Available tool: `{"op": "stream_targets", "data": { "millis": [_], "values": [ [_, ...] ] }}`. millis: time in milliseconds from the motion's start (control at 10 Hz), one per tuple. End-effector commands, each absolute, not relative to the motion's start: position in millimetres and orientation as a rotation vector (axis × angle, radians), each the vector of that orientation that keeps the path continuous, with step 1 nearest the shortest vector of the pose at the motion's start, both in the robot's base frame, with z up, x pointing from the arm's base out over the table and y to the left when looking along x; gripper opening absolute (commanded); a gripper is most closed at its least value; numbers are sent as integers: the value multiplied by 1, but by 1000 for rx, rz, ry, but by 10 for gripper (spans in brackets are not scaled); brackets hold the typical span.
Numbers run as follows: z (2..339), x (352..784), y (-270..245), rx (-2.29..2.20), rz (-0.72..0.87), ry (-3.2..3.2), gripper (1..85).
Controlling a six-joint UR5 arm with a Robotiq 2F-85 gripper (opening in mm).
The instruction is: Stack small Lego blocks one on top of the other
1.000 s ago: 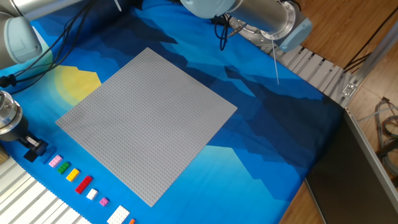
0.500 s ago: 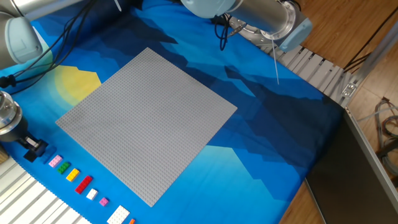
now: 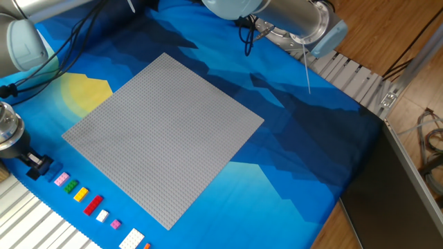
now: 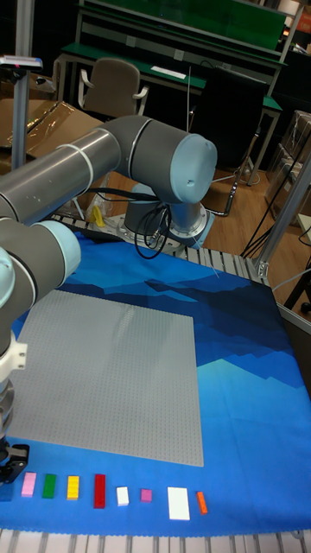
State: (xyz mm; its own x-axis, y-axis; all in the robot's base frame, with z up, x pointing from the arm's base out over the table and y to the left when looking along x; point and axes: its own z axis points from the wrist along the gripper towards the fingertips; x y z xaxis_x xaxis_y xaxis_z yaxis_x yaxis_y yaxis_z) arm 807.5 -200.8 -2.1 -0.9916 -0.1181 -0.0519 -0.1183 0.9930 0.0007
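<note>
Hovering low at the near-left corner of the tabletop, the gripper (image 3: pixel 36 164) has its jaws at a blue block (image 3: pixel 32 172); whether they clamp it, I cannot tell. This looks like the picking step; gripping the blue block firmly comes next, beside the row of spare bricks (image 3: pixel 88 201) and grey baseplate (image 3: pixel 163 135).

The worktop (image 4: pixel 242 380) wears a blue cloth with a mountain picture and a yellow sun (image 3: pixel 83 93). The floor (image 4: pixel 238 216) is brown wood. At 12 o'clock in the tall view stands a long green bench (image 4: pixel 173 52), with a grey chair (image 4: pixel 112 86) at 11 o'clock.
</note>
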Motion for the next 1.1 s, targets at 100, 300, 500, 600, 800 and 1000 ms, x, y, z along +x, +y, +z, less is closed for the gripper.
{"op": "stream_targets", "data": {
  "millis": [100, 300, 500, 600, 800, 1000],
  "values": [
    [-3, 811, -201, -176, 15, 3076, 407],
    [-3, 811, -201, -176, 15, 3074, 403],
    [-2, 810, -202, -176, 10, 3075, 380],
    [-1, 809, -203, -177, 1, 3076, 373],
    [-1, 809, -205, -177, -9, 3077, 357],
    [0, 809, -205, -175, -13, 3075, 347]
  ]
}}
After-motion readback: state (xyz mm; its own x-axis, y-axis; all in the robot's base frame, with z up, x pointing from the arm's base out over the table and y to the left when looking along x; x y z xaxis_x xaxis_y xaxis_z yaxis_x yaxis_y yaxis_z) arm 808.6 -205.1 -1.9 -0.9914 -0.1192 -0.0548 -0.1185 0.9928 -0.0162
